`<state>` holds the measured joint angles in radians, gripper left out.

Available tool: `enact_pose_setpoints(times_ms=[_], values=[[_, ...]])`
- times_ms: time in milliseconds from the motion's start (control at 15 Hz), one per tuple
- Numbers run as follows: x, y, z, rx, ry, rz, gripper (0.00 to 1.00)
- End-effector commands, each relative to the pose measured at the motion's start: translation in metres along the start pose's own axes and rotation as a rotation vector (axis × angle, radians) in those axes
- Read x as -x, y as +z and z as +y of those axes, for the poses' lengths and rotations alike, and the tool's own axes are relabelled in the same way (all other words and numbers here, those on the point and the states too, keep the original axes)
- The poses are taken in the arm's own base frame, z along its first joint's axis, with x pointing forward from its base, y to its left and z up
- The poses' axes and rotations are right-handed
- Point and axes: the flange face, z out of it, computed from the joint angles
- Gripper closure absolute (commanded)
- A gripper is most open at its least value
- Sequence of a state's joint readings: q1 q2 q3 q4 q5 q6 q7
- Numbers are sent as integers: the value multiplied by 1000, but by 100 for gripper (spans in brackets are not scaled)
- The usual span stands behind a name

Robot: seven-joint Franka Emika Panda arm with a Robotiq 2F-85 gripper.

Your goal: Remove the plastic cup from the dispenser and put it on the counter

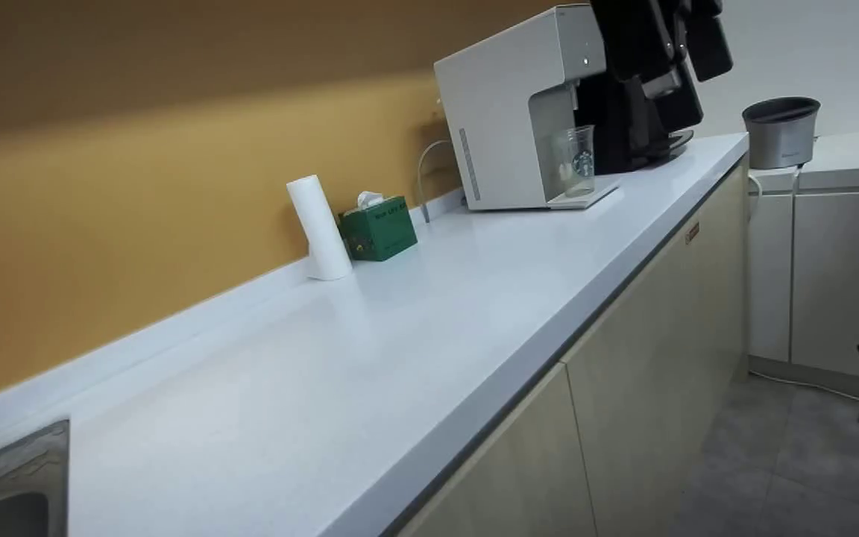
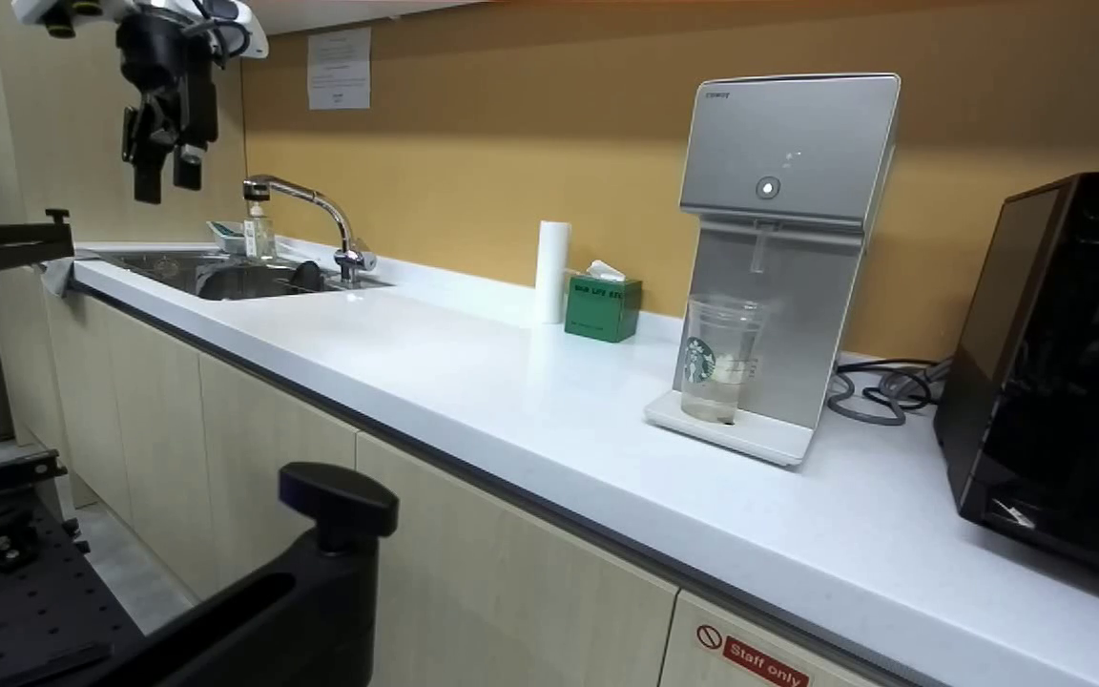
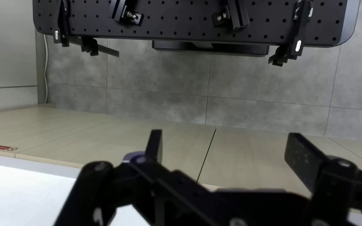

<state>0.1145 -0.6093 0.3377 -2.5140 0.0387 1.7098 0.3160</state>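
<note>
An ochre wall (image 1: 176, 186) backs the white tabletop (image 1: 370, 373); in an exterior view the dispenser (image 1: 500, 127) stands towards one o'clock, the plastic cup (image 1: 580, 161) at two. In an exterior view the cup sits upright on the drip tray (image 2: 771, 439) at three o'clock, the hand (image 2: 168, 181) at ten — well apart. In the wrist view that hand is spread wide, holding nothing. Removal looks not yet begun — reach, grasp, withdrawal and setting down all remain.
</note>
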Motion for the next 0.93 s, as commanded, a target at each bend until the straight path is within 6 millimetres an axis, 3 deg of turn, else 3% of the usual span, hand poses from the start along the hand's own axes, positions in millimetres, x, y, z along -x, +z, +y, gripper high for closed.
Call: enact_pose_setpoints(times_ms=[0,200,467,733,867], values=[[-7,-2,26,-14,117,70,0],[-22,3,70,25,208,163,0],[-38,13,144,58,229,275,0],[-38,18,221,-45,72,416,0],[-33,14,258,-124,89,482,0]])
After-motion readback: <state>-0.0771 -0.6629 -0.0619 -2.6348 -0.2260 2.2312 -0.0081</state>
